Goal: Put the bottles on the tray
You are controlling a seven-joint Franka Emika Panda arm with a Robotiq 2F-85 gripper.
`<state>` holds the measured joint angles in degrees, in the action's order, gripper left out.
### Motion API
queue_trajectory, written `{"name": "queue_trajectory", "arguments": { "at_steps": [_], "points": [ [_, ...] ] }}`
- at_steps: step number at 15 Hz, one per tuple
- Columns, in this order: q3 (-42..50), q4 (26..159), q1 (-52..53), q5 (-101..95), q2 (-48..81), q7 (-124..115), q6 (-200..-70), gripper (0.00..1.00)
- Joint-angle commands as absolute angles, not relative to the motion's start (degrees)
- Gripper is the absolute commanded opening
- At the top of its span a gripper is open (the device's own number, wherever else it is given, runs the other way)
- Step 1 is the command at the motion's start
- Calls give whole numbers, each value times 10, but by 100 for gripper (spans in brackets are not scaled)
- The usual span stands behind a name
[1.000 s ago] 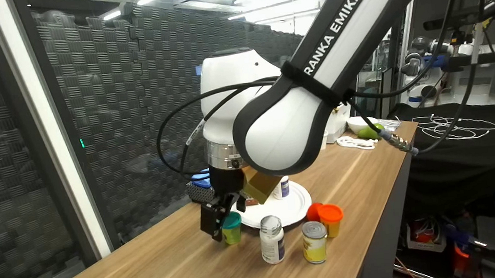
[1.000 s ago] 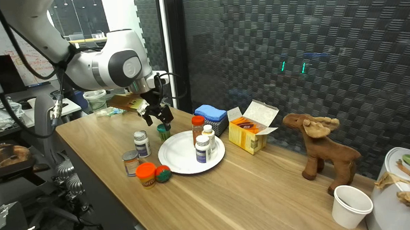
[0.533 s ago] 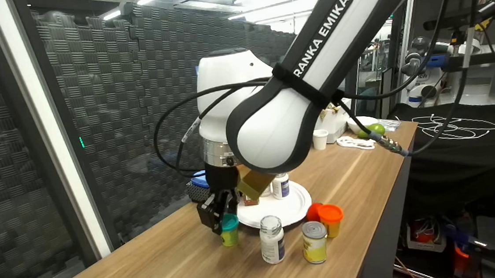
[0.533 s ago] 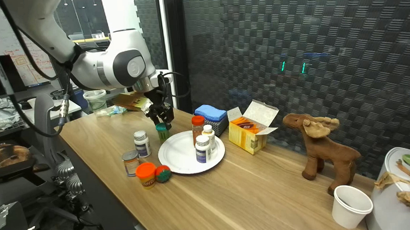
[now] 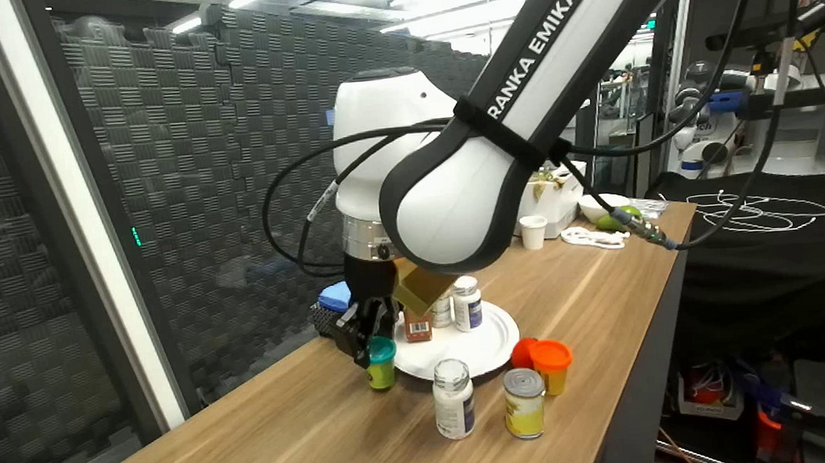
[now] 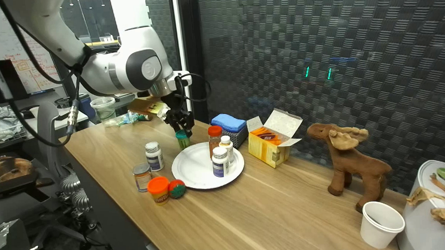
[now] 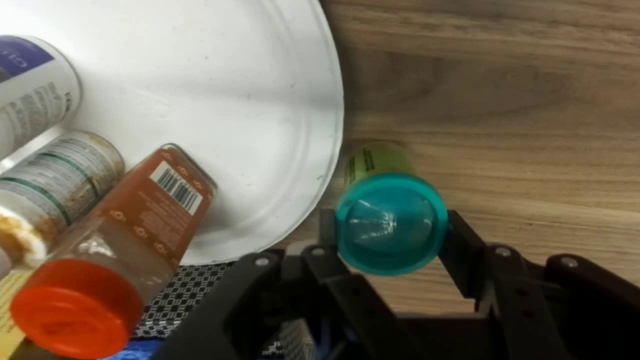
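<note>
My gripper (image 7: 391, 230) is shut on the teal-lidded green jar (image 7: 379, 159), its fingers (image 7: 461, 250) pressed against both sides of the lid. In an exterior view this jar (image 5: 381, 372) appears slightly raised above the table, just beside the tray's rim. The tray, a round white plate (image 6: 192, 171), carries a white bottle with a purple label (image 6: 220, 167), a slimmer white bottle (image 6: 228, 145) and a red-capped brown bottle (image 7: 167, 200). Off the tray stand a white bottle (image 5: 454, 405), a yellow-labelled can (image 5: 524, 408) and an orange-lidded jar (image 6: 159, 189).
A red tomato (image 6: 177, 189) touches the orange-lidded jar near the tray. Behind the tray are a blue sponge (image 6: 228, 121) on a dark box and an open yellow box (image 6: 266, 149). Farther along stand a plush moose (image 6: 353, 160) and white paper cups (image 6: 380, 223).
The jaws, open around the teal-lidded jar a second ago, have closed on its lid. Gripper and jar have since moved up a little in both exterior views. The other bottles stayed put.
</note>
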<state>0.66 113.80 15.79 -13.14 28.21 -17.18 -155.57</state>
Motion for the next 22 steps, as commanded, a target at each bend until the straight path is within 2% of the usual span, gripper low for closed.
{"name": "queue_trajectory", "arguments": {
  "at_steps": [1, 5, 12, 22],
  "points": [
    [62, 1152, 198, -157, 243, -249, -1544, 28],
    [94, 1181, 218, -180, 201, -329, -1501, 28],
    [68, 1215, 193, -198, 168, -408, -1424, 28],
    [74, 1204, 183, -205, 211, -535, -1534, 28]
  ]
}}
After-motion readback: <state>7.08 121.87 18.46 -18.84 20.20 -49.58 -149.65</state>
